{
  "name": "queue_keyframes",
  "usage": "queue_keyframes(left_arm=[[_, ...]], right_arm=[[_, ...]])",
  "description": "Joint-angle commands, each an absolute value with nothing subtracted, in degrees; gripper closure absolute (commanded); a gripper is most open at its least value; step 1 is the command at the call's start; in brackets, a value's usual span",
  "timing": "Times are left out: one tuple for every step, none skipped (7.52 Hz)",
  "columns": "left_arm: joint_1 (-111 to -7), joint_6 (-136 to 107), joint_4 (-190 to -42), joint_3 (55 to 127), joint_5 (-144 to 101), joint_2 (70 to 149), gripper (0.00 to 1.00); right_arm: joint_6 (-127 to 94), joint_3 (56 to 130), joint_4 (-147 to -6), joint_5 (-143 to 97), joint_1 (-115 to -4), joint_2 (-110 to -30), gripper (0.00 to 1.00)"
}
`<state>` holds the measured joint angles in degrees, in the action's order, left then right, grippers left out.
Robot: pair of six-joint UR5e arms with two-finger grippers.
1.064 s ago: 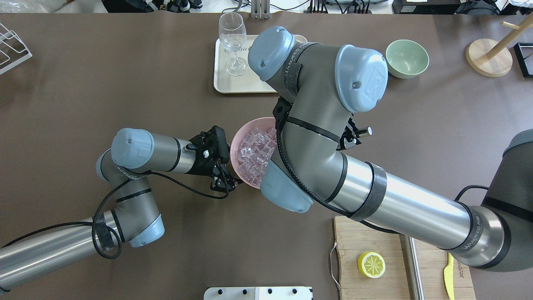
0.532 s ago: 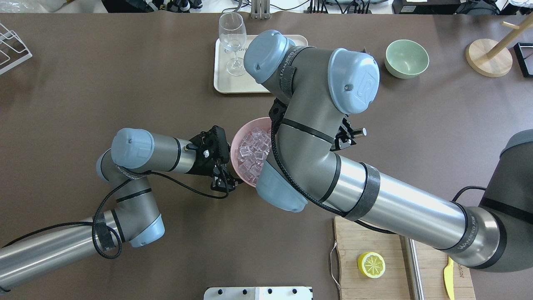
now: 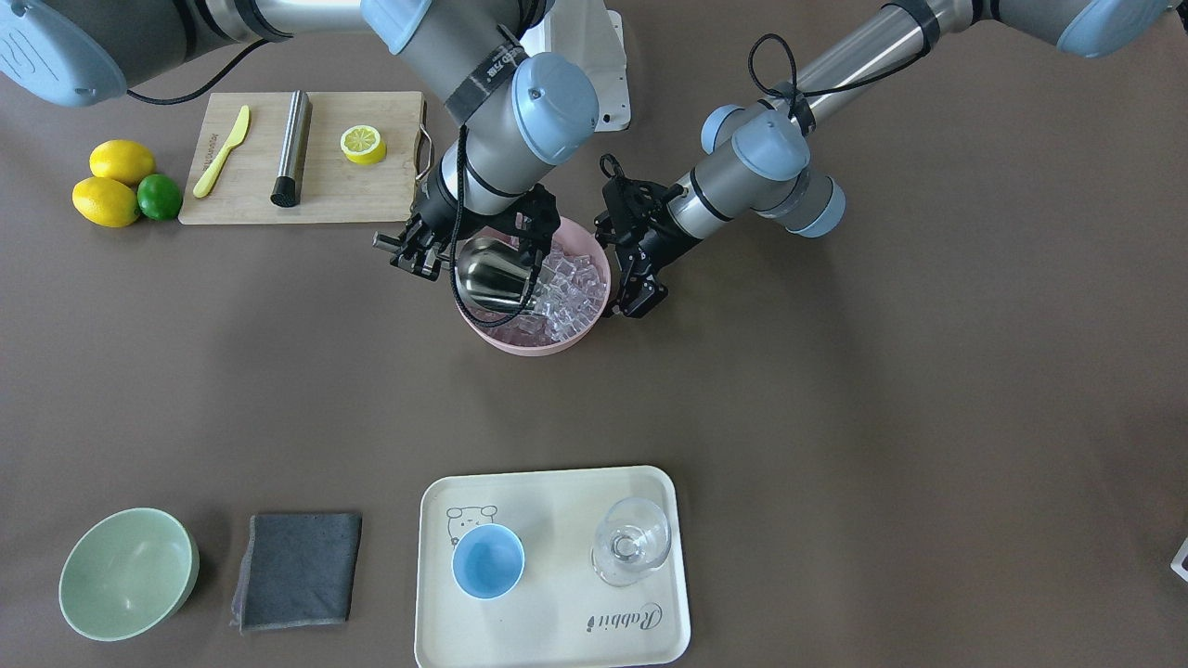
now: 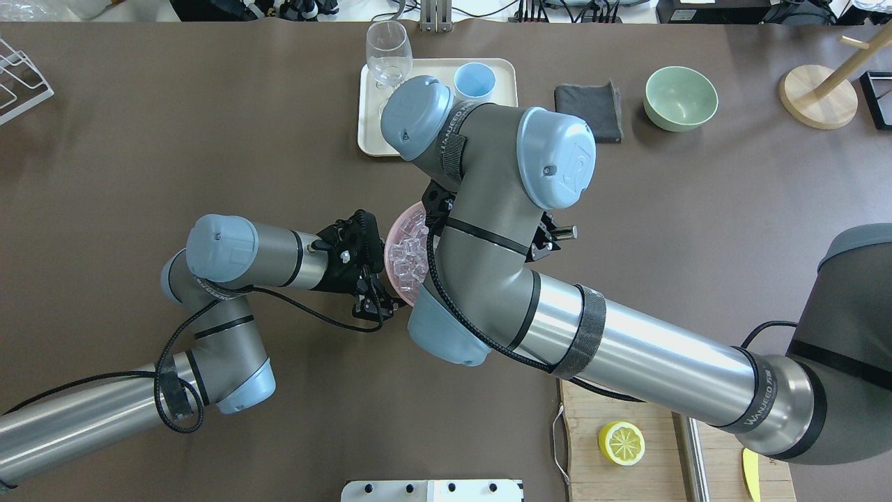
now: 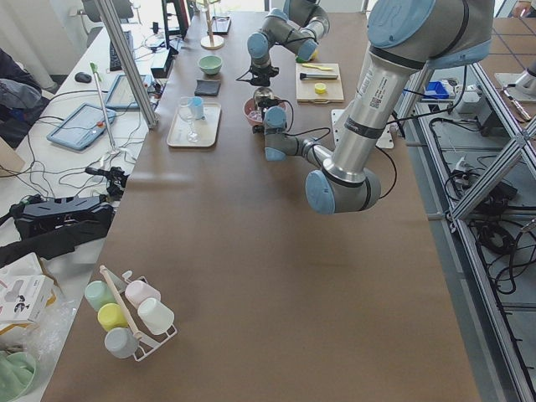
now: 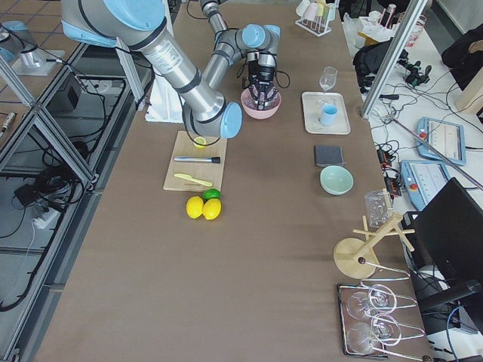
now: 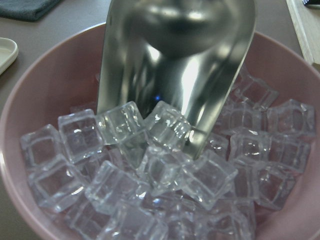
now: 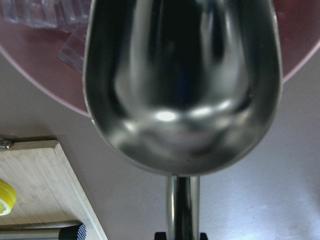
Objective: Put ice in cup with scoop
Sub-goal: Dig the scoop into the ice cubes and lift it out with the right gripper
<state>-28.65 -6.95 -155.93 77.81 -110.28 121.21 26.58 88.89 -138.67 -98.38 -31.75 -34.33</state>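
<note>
The steel scoop (image 3: 492,274) is tilted mouth-down into the heap of clear ice cubes (image 3: 571,288) in a pink bowl (image 3: 529,348). My right gripper (image 3: 483,232) is shut on its handle. The right wrist view shows the scoop's trough (image 8: 180,85) empty. In the left wrist view its lip (image 7: 175,75) presses against the ice (image 7: 150,190). My left gripper (image 3: 636,301) is at the bowl's rim on my left side and is wide open. It also shows in the overhead view (image 4: 383,303). The light-blue cup (image 3: 488,561) stands empty on the tray at the far side.
The cream tray (image 3: 557,640) also bears a clear stemmed glass (image 3: 631,543). A grey cloth (image 3: 297,571) and a pale green bowl (image 3: 125,575) lie beside it. A cutting board (image 3: 343,199) with a lemon half, steel cylinder and yellow knife is near my base, with lemons and a lime (image 3: 111,190) beside it.
My right arm has swung toward my left over the pink bowl, covering more of it and uncovering the cup and cloth. The left arm has not moved.
</note>
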Motion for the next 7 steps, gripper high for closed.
queue_keyframes(left_arm=[[-28.65,-6.94,-155.92,77.87,-110.22,121.11,0.02],[-28.57,-6.94,-155.92,77.87,-110.21,121.11,0.02],[-28.65,-6.94,-155.92,77.87,-110.21,121.11,0.02],[-28.65,-6.86,-155.92,77.87,-110.21,121.11,0.02],[-28.65,-6.86,-155.92,77.87,-110.21,121.11,0.02],[-28.65,-6.86,-155.92,77.87,-110.21,121.11,0.02],[-28.65,-6.86,-155.83,77.87,-110.30,121.03,0.02]], right_arm=[[23.32,88.42,-135.02,-98.79,-31.47,-34.45,1.00],[22.16,88.33,-133.26,-98.96,-31.12,-34.71,1.00],[22.06,88.33,-133.07,-98.96,-31.11,-34.89,1.00],[21.97,88.42,-132.02,-98.96,-31.11,-35.15,1.00],[22.06,88.77,-132.01,-99.05,-31.11,-35.33,1.00],[22.06,89.20,-132.01,-99.14,-31.11,-35.68,1.00],[21.97,89.82,-131.92,-99.05,-31.11,-36.12,1.00]])
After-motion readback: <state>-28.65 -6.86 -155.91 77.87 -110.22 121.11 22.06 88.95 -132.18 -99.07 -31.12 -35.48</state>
